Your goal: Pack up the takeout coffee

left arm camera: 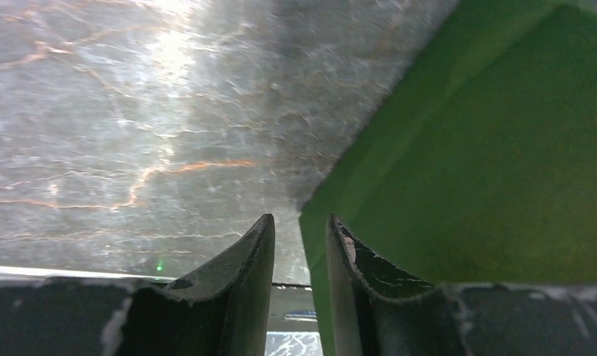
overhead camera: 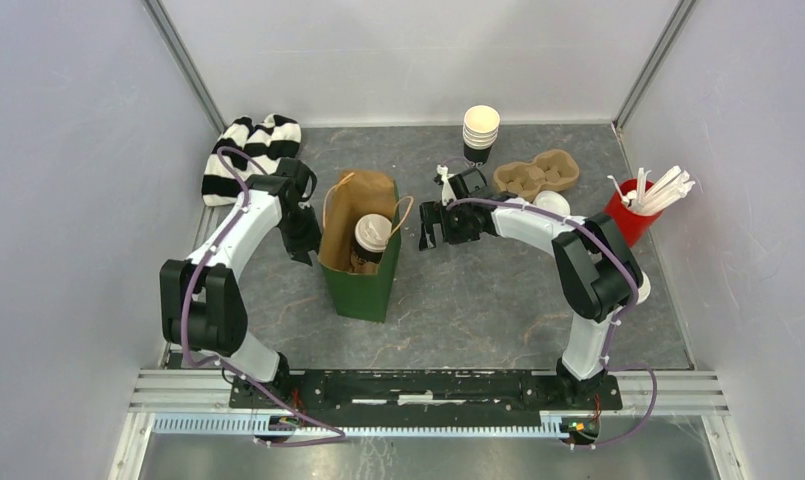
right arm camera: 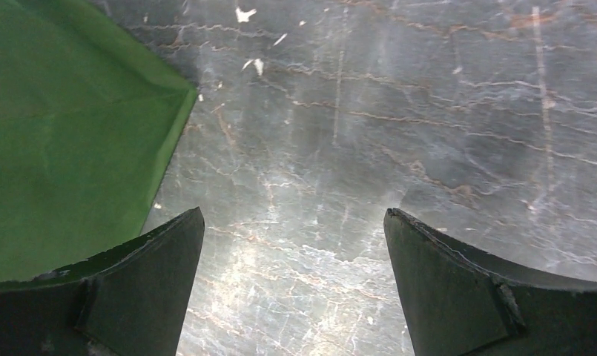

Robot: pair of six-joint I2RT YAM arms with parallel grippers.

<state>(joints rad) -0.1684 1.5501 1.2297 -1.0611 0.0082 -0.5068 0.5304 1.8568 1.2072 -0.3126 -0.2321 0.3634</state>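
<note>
A green paper bag [overhead camera: 363, 285] stands open mid-table. One dark coffee cup with a white lid [overhead camera: 372, 234] stands inside it. A second round white lid [overhead camera: 552, 203] shows behind my right arm; what is under it is hidden. My left gripper [overhead camera: 304, 248] is at the bag's left wall. In the left wrist view its gripper [left arm camera: 299, 219] is nearly closed with the green bag's edge [left arm camera: 314, 245] between the fingers. My right gripper [overhead camera: 430, 226] is just right of the bag. The right wrist view shows it [right arm camera: 294, 212] wide open and empty over the table, with the bag [right arm camera: 65, 133] at the left.
A stack of open paper cups [overhead camera: 480, 131] stands at the back. A brown cardboard cup carrier [overhead camera: 538, 173] lies beside it. A red cup of white stirrers [overhead camera: 633, 212] is at the right. A black-and-white striped cloth [overhead camera: 250, 152] lies back left. Walls close in on three sides.
</note>
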